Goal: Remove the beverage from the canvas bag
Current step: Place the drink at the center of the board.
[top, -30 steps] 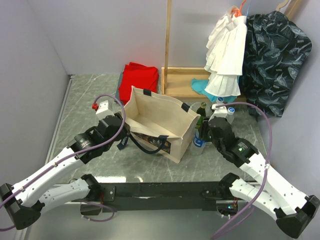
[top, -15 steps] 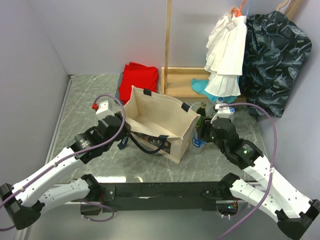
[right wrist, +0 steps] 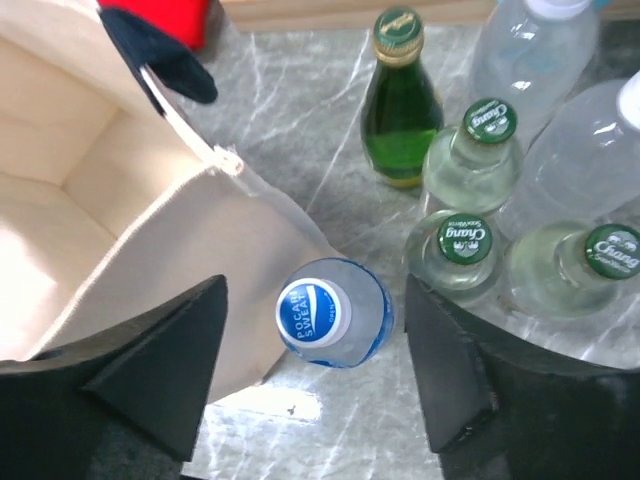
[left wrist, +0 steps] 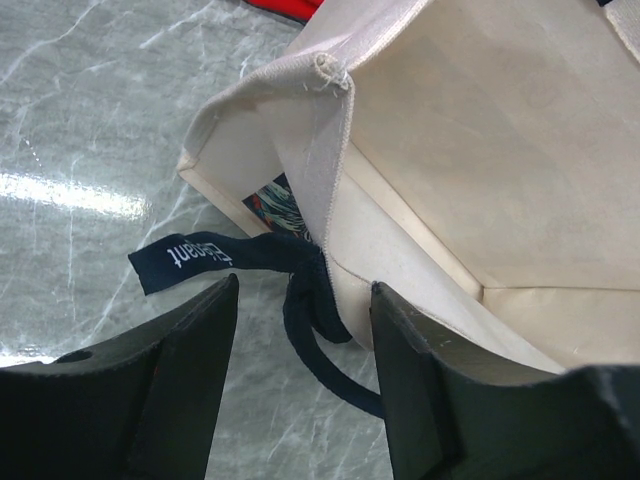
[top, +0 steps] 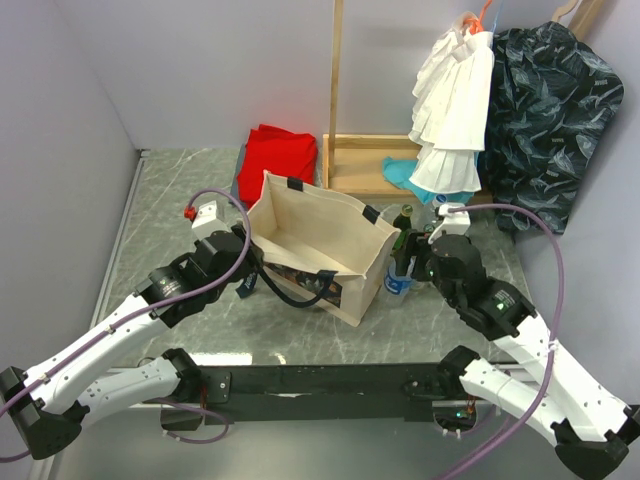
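Beige canvas is making up the boxy tote bag [top: 320, 235] with navy strap handles that is standing mouth-up in the middle of the grey marble table [top: 180, 190], and what is showing of its inside is looking bare. The drink in question appears to be the clear plastic bottle with a blue-and-white cap [right wrist: 350, 332], which is standing upright on the marble outside the bag, just beside the end wall at about 4 o'clock from the bag's centre in the top view. The right gripper [right wrist: 315, 300] is hanging over it with its fingers spread wide, one on each side of the cap; neither seems to be touching it. At the bag's 8 o'clock corner the left gripper [left wrist: 303, 290] is also parted, straddling a navy strap [left wrist: 200, 258] without pinching it — it is bracing the bag at most. Judging from this, the removal itself is looking done and the step in hand is the release and retreat. The next move is calling for a straight lift of the right arm, because a green glass bottle [right wrist: 400, 100] and several pale green-capped bottles [right wrist: 462, 250] are crowding in at 1 to 3 o'clock of the freed bottle, and a sideways drift is risking a knock.
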You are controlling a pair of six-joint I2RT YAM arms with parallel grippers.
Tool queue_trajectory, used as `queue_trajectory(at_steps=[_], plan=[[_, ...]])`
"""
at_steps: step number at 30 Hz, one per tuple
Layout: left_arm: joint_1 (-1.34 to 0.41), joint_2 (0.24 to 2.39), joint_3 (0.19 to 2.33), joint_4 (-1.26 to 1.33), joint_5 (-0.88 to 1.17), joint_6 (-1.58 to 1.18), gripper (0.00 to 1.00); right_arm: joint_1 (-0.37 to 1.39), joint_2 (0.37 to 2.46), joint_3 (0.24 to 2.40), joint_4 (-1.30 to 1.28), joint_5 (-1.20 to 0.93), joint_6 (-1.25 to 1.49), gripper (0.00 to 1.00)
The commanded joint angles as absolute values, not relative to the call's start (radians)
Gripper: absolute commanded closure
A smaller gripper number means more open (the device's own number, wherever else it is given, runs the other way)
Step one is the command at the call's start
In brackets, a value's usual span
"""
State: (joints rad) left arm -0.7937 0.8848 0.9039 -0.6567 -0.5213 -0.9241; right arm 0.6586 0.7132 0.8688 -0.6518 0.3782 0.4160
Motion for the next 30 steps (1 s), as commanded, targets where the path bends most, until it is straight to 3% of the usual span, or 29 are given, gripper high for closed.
queue_trajectory(at_steps=[1,3,6,13,20,30], plan=[[-0.796,0.862,0.927,-0.647,-0.522,-0.905,0.39,0.666,0.689,0.937,-0.654,0.442,0.394,0.17],[-0.796,0.854,0.922,-0.644,-0.52,-0.905,0.32,0.666,0.684,0.946,-0.647,0.474,0.394,0.11],[-0.796,0.848,0.92,-0.641,-0.514,-0.893,0.34,0.666,0.675,0.963,-0.64,0.506,0.39,0.0],[-0.796,0.825,0.928,-0.666,-0.54,-0.9,0.24,0.664,0.675,1.0,-0.637,0.554,0.371,0.0],[-0.796,0.808,0.945,-0.693,-0.569,-0.919,0.03,0.664,0.684,1.026,-0.624,0.58,0.345,0.0],[-0.796,0.784,0.962,-0.713,-0.615,-0.919,0.04,0.666,0.745,1.066,-0.594,0.574,0.321,0.0]])
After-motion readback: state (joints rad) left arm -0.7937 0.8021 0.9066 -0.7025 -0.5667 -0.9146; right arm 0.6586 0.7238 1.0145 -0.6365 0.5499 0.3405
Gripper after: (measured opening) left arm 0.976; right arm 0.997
